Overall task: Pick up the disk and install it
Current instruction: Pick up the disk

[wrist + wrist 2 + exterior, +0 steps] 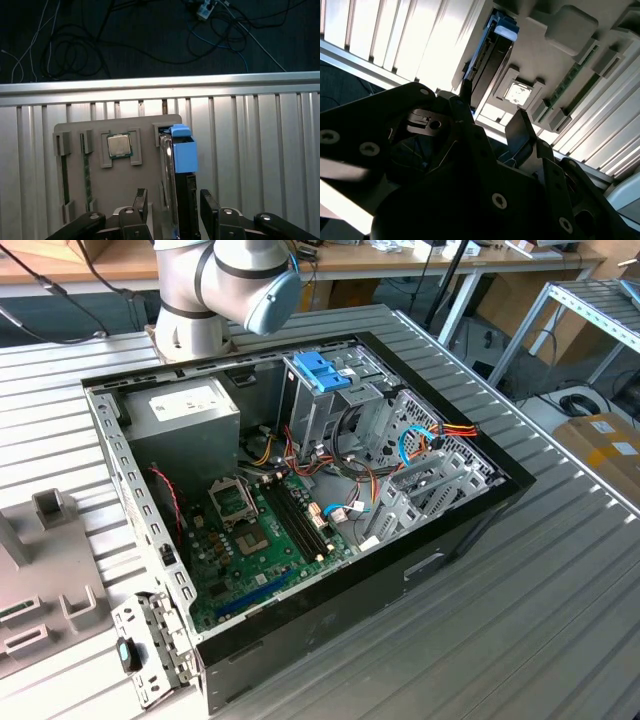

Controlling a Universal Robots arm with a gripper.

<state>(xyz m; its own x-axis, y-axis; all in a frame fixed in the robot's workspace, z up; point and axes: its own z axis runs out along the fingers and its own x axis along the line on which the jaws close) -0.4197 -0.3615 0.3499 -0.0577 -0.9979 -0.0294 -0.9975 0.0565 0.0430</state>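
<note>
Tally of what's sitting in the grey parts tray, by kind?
disk: 1
processor chip: 1
memory sticks: 2
Total: 4

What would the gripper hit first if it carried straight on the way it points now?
Most likely the disk, standing on edge in the grey fixture plate: in the first wrist view it lines up with the gap of the open gripper. Depth is unclear.
</note>
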